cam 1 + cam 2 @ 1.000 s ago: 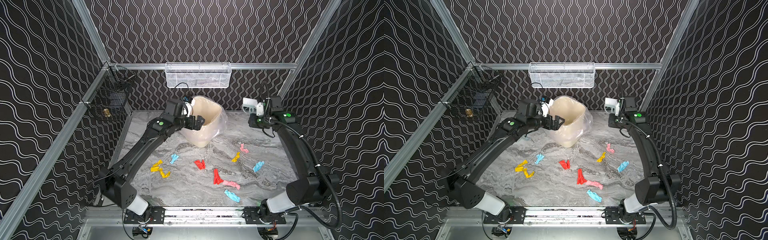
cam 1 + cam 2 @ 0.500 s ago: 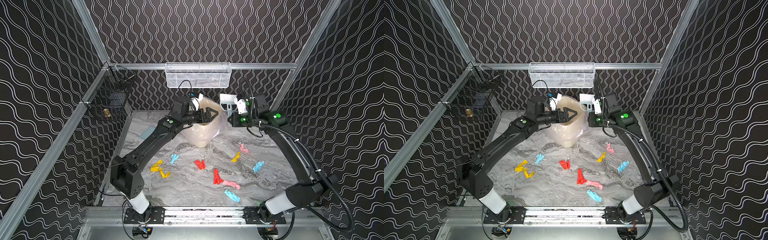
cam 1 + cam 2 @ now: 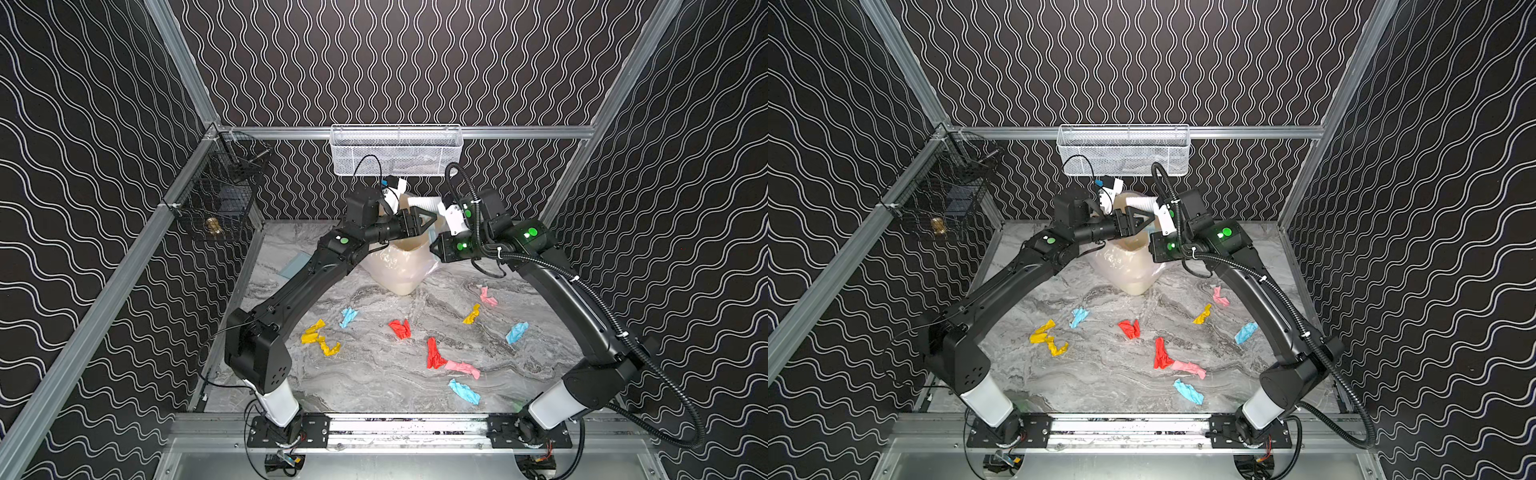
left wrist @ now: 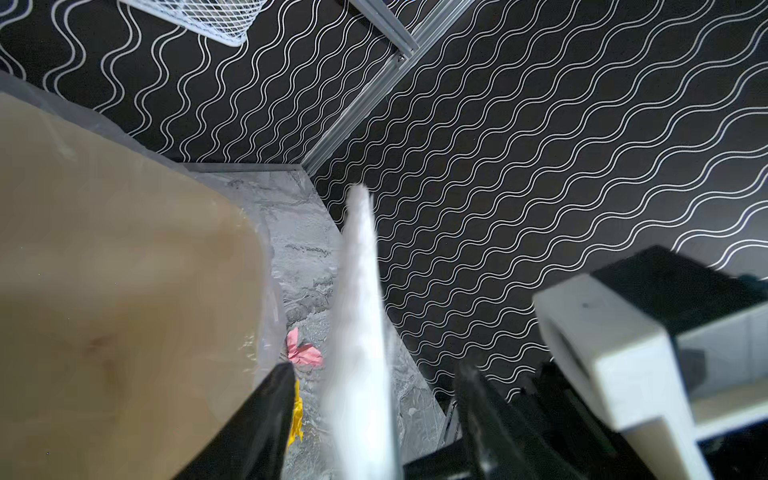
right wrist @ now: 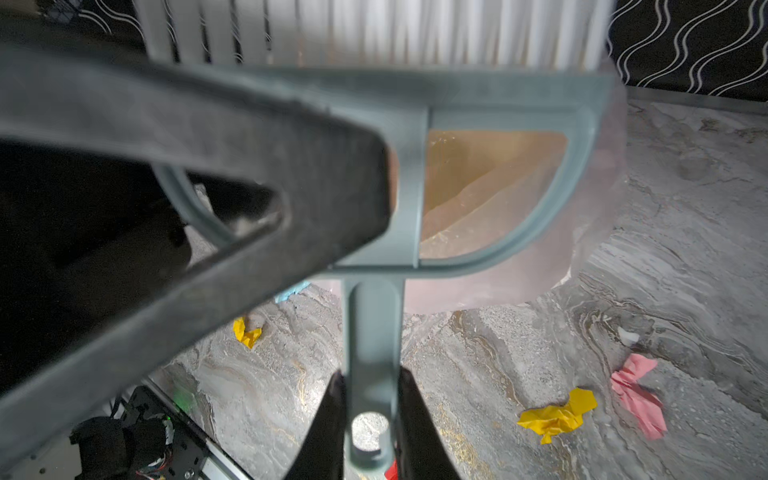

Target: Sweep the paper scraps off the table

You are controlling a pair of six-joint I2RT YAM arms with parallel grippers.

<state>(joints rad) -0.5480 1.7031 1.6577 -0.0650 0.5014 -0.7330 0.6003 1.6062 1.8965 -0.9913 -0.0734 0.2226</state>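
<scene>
Several paper scraps in red, yellow, light blue and pink lie over the front half of the marble table (image 3: 374,395), among them a red one (image 3: 400,328), a yellow one (image 3: 320,338) and a blue one (image 3: 1188,391). The right gripper (image 5: 371,376) is shut on the handle of the pale blue brush (image 5: 498,104) and holds it above the bin. My left gripper (image 3: 428,218) (image 4: 374,370) reaches in from the left. Its jaws straddle the white bristles (image 4: 359,291) with a gap on each side, so it is open.
A beige bin (image 3: 399,270) lined with a clear bag stands at the back middle, under both grippers. The pale blue dustpan (image 3: 293,266) lies on the table behind the left arm. A white mesh basket (image 3: 395,149) hangs on the back wall, a black wire basket (image 3: 220,199) on the left rail.
The right arm has swung the brush from the back right to above the bin. The left arm has reached across to it, and its jaws have narrowed around the bristles.
</scene>
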